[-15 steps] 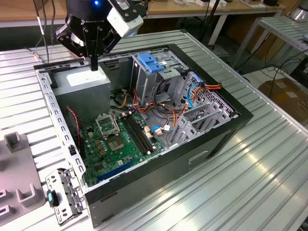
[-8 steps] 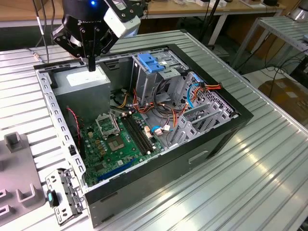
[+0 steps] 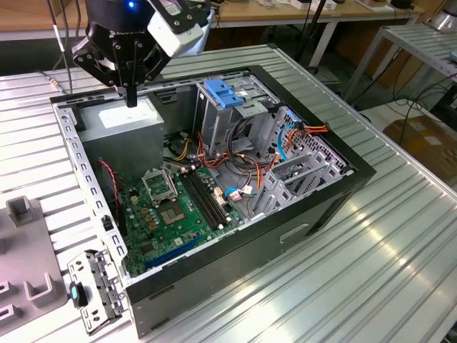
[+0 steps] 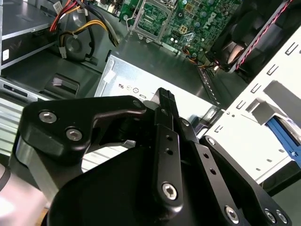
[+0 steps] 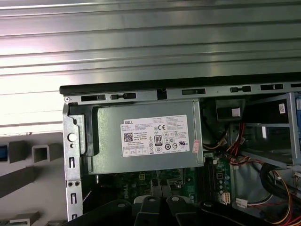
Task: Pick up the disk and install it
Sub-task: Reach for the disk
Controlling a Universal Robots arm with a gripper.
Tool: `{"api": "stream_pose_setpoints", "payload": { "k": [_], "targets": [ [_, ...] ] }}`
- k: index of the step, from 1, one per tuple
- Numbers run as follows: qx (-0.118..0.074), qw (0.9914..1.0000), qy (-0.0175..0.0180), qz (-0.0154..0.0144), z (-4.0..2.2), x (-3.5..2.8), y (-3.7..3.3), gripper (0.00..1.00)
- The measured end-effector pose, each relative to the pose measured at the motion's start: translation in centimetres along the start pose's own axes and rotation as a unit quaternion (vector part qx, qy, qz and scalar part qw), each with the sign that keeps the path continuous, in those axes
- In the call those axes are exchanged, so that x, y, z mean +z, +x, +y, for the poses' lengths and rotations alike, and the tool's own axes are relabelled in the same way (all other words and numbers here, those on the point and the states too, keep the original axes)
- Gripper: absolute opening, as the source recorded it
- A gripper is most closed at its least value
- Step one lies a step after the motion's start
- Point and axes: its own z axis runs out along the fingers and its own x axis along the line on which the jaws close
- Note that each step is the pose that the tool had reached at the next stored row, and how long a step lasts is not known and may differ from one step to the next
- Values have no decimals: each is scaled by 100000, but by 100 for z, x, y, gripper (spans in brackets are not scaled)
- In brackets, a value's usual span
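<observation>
Black gripper [image 3: 131, 98] fingers are shut tight together with nothing in them, just above the grey power box [image 3: 125, 134]. Its white label [image 5: 157, 136] has small print and marks. In the exterior view, the disk [image 3: 221, 94] is at 3 o'clock from the gripper. Its blue frame sits in the metal cage [image 3: 214, 125] and looks pushed in, I think. Going slowly and staying off the wires [image 3: 184, 150] seems safest.

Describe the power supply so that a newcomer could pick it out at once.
Find the open black computer case on the ribbed metal table. In its corner at the exterior view's upper left, below the gripper, sits the power supply. It is a closed grey metal box with a white label, unlike the green motherboard and the blue-topped drive cage beside it.
</observation>
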Motion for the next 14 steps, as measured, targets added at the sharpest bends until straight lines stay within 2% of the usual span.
{"api": "stream_pose_setpoints", "payload": {
  "k": [5, 14],
  "targets": [
    [-2, 100000, 0, 16, -4, 0, 59, 11],
    [1, 100000, 1, 44, -9, -1, 125, 11]
  ]
}}
